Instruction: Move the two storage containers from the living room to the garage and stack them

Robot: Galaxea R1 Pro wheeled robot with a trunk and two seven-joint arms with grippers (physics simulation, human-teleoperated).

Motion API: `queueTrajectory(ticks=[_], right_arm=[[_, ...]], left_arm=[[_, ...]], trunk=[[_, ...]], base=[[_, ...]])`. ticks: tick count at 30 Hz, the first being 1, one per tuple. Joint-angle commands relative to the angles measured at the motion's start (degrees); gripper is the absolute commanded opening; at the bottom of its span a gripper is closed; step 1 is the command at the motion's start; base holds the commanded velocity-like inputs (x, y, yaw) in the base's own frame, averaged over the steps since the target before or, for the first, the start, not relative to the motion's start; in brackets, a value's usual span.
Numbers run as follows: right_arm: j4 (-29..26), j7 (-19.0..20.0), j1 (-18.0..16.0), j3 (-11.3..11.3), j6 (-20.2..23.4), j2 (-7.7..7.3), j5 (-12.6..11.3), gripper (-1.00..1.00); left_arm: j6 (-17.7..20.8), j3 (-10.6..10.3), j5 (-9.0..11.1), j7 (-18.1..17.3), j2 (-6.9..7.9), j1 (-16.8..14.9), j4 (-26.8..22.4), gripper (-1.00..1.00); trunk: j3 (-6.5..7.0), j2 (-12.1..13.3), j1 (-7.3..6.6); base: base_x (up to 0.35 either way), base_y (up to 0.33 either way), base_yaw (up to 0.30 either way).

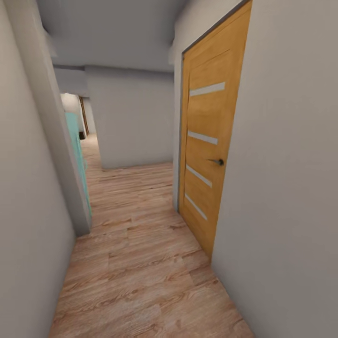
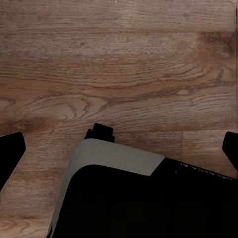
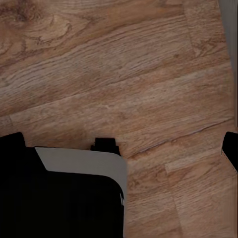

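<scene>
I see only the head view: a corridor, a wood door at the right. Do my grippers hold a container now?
Observer: No. In the left wrist view the left gripper is open, with bare wood plank floor beyond it.
Operator: And the right one?
Observer: The right gripper is open and empty too.
Operator: Is a wall near it?
Observer: A grey strip runs along one edge of the right wrist view; it may be a wall, I cannot tell.
</scene>
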Motion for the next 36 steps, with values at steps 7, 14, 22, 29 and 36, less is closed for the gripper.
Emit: queueTrajectory(ticks=[7,14,22,29,36], right_arm=[[0.1,0.0,0.0,0.5,-0.2,-0.02,-0.3,1.00],[0.1,-0.3,0.0,0.5,-0.3,0.03,-0.2,1.00],[0.1,-0.3,0.0,0.4,-0.4,0.03,-0.3,1.00],[0.1,-0.2,0.0,0.4,-0.5,0.03,-0.3,1.00],[0.1,-0.3,0.0,0.4,-0.5,0.09,-0.3,1.00]], left_arm=[[-0.1,-0.3,0.4,0.1,0.00,0.0,0.0,1.00],[-0.1,-0.3,0.4,0.1,0.00,0.0,0.0,1.00],[-0.1,-0.3,0.4,0.1,0.00,0.0,0.0,1.00],[-0.1,-0.3,0.4,0.2,0.00,0.0,0.0,1.00],[-0.1,-0.2,0.5,0.5,0.11,0.0,0.0,1.00]], trunk=[[-0.07,0.0,0.03],[-0.07,0.0,0.03],[-0.07,0.0,0.03],[-0.07,0.0,0.03],[-0.07,0.0,0.03]], base=[[0.317,-0.096,0.182],[0.317,-0.096,0.266],[0.317,-0.096,0.269],[0.317,-0.095,0.269],[0.317,-0.084,0.269]])
